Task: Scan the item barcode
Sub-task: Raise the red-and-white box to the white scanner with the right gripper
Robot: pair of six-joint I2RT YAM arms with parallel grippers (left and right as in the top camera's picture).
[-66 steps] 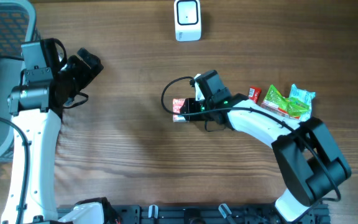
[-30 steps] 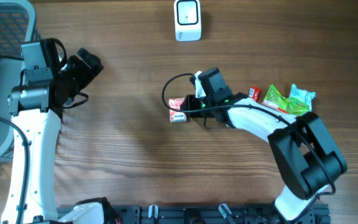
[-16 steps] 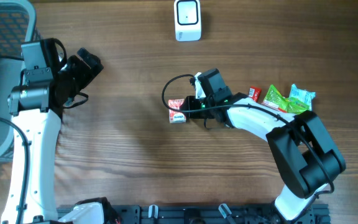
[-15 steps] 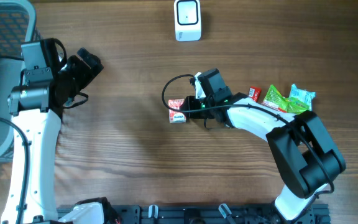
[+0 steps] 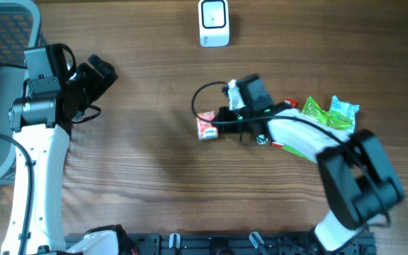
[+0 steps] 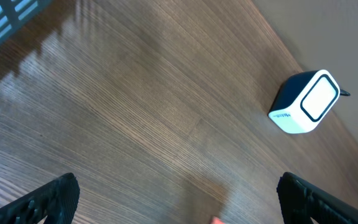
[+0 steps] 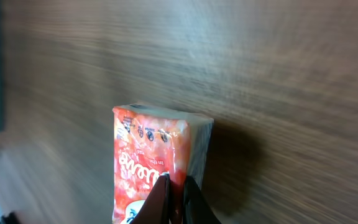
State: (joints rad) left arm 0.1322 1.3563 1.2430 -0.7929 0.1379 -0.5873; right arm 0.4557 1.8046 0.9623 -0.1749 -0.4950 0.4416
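Since the right gripper [image 5: 218,120] is pinched almost fully closed on a thin edge of the red packet [image 5: 205,126], you have the thing to be scanned in hand. What matters now is where the scanner [image 5: 214,23] lies from it.

In the overhead view the packet is near the middle of the tabletop [image 5: 154,184]. The scanner stands well apart from it at 12 o'clock, barely toward 1. The gripper reaches the packet from 3 o'clock, so the packet sticks out toward 9 o'clock beyond the tips. Its long axis runs roughly 12 to 6, a little tilted.

In the right wrist view the fingertips [image 7: 157,200] close on a fold of the wrapper, with the printed red face toward the camera. No barcode shows there. You cannot tell which face carries it, nor whether the packet is clear of the wood.

The left gripper [image 5: 98,74] stands wide and empty at about 9 o'clock from the packet, farther from the scanner than the right one. I judge the carry toward 12 o'clock belongs to your right arm.
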